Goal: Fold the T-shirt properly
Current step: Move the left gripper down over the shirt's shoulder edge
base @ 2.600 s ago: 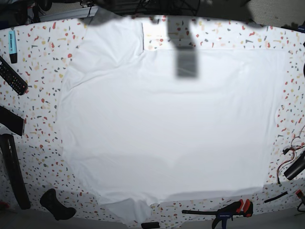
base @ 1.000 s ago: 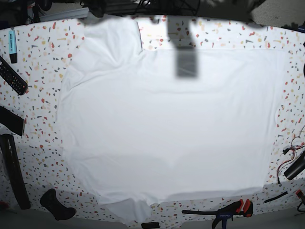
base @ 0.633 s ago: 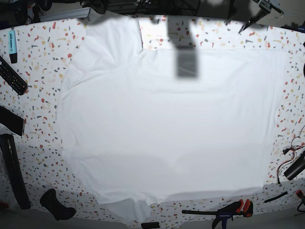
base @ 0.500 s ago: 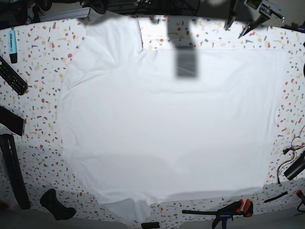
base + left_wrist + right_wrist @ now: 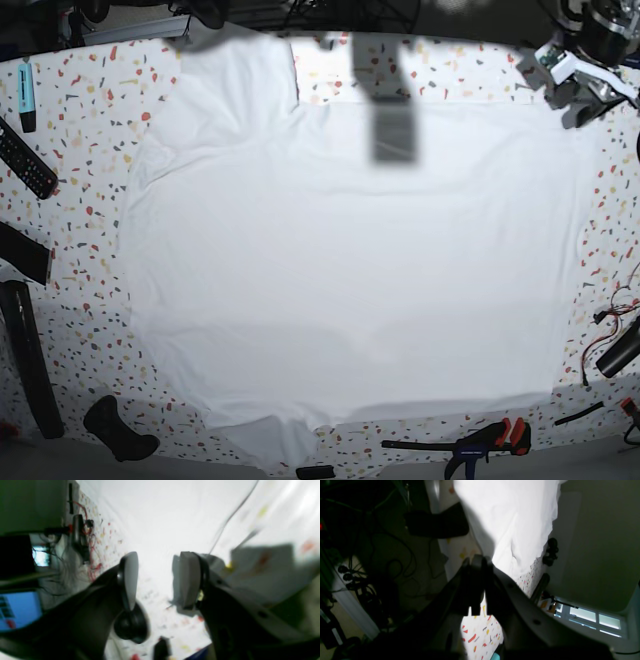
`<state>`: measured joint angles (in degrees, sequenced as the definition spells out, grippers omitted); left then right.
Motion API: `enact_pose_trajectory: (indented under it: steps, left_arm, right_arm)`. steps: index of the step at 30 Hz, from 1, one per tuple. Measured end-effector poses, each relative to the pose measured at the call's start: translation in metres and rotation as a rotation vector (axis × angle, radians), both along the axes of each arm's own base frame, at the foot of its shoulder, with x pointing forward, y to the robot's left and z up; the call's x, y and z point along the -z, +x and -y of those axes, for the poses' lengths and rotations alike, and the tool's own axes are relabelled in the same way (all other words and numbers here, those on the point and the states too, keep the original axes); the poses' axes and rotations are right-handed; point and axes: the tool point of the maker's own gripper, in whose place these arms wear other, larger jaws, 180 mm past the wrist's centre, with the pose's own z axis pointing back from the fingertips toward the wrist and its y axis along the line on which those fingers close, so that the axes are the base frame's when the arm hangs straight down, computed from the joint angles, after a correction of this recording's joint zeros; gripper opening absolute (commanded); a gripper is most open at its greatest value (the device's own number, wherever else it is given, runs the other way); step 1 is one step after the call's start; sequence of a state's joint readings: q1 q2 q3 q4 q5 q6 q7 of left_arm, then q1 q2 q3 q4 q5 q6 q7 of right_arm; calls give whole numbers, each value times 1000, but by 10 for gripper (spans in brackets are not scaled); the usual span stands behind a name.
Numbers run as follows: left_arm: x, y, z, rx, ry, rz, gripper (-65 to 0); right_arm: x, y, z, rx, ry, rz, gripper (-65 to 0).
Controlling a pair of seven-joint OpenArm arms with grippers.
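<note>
The white T-shirt (image 5: 350,250) lies spread flat over most of the speckled table (image 5: 90,120). One sleeve (image 5: 235,75) reaches the far left edge. My right gripper (image 5: 477,562) is shut at the tip of that sleeve (image 5: 515,517), and the cloth narrows toward its fingers. In the base view this gripper shows only as a dark shape (image 5: 205,12) at the top. My left gripper (image 5: 570,88) is open and empty above the shirt's far right corner. The left wrist view shows its pads (image 5: 130,577) wide apart over cloth (image 5: 162,517).
A remote (image 5: 25,160), a blue marker (image 5: 27,95) and black bars (image 5: 25,370) lie along the left edge. A black controller (image 5: 118,430) and a clamp (image 5: 485,440) sit at the front. Cables (image 5: 610,335) lie at the right.
My left gripper has come into view at the top right and moved toward the shirt's corner. The far left sleeve looks much as before.
</note>
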<state>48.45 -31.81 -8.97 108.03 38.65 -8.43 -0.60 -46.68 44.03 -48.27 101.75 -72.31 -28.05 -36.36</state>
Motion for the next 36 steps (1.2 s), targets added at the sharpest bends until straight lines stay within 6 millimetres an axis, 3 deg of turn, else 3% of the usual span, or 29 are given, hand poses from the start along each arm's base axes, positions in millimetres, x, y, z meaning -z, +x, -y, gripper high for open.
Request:
enact_pose_trajectory:
  steps: [7, 14, 18, 27, 36]
  left_arm:
    - [2, -3, -2, 26, -5, -20, -388]
    - [47, -29, -18, 39, 39, -136, -388]
    - [48, -18, -27, 33, 72, -100, -388]
    - [51, -16, -39, 63, 106, -116, -388]
    - [49, -12, -32, 96, 73, -94, -388]
  right_arm:
    - [0, 0, 1, -1, -4, -1, -650]
    - [0, 0, 1, 2, -3, -1, -650]
    - [0, 0, 1, 1, -3, -1, -650]
    - [0, 0, 1, 1, -2, -1, -650]
    - [0, 0, 1, 1, -2, -1, -650]
